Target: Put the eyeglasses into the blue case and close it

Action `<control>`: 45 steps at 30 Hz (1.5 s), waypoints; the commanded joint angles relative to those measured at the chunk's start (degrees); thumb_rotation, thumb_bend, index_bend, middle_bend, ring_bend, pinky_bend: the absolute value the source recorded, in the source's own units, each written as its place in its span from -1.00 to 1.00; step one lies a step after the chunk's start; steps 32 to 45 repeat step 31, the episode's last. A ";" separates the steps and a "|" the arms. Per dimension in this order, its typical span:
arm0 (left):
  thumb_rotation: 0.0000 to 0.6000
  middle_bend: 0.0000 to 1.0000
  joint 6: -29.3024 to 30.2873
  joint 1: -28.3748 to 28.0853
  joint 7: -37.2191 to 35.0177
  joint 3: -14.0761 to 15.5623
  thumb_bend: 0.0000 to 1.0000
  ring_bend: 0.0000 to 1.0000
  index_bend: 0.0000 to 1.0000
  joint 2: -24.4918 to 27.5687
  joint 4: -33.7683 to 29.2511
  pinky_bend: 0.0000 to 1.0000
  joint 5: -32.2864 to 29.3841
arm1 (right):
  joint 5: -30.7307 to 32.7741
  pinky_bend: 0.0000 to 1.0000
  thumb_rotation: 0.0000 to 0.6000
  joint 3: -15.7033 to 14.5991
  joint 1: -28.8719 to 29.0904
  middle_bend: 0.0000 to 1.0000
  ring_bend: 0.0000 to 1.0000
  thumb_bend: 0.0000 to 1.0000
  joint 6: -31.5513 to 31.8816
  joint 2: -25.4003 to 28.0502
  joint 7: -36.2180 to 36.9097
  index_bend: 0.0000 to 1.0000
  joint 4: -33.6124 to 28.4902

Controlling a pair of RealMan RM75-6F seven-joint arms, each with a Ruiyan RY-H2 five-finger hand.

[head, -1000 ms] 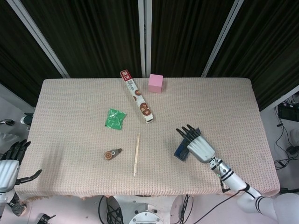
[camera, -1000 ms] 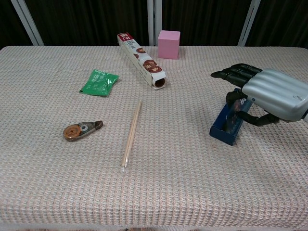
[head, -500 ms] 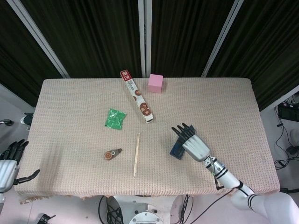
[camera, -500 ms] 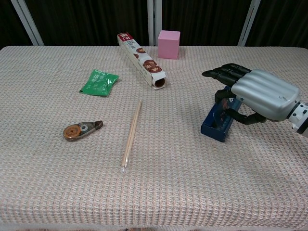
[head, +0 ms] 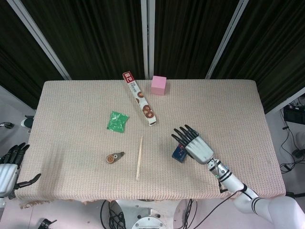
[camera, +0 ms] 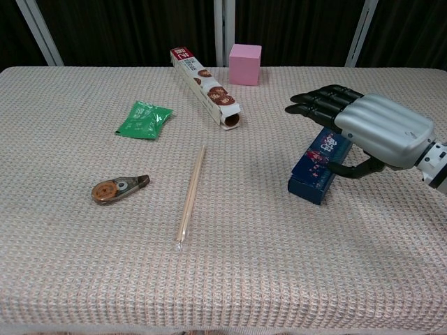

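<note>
Case: blue case [camera: 318, 162] lies closed on bench [camera: 293, 272], right of frame centre | right hand [camera: 374, 130] above it, fingers [camera: 318, 102] stretched past its far end, thumb touching its side | left hand [head: 8, 164] at lower left, fingers released.

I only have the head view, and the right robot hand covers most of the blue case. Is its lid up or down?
Observer: Down. In the chest view the blue case lies shut on the table, with its printed top facing up.
Operator: Is the robot hand gripping it?
Observer: It doesn't look like it. The right robot hand is over the case's far end with its fingers stretched out flat past the case, not wrapped around it. Only the thumb lies along the case's right side.
</note>
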 commanded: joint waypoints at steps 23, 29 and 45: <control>0.33 -0.91 1.58 -0.05 2.09 -0.23 -0.68 -0.90 -0.93 0.44 -2.58 -0.56 1.28 | 19.27 -1.00 1.00 0.55 -15.51 -1.00 -1.00 -0.70 -2.25 33.04 -4.30 -1.00 -31.60; 0.32 -0.91 2.32 -0.03 3.20 -0.39 -0.68 -0.90 -0.93 1.16 -3.89 -0.56 1.70 | 21.60 -1.00 1.00 0.25 -20.27 -1.00 -1.00 -0.70 -0.20 35.46 -1.78 -1.00 -32.03; 0.32 -0.91 2.42 -0.03 3.49 -0.39 -0.68 -0.90 -0.93 1.32 -4.20 -0.56 1.83 | 21.53 -1.00 1.00 0.43 -21.34 -1.00 -1.00 -0.70 0.84 35.21 -0.98 -1.00 -31.55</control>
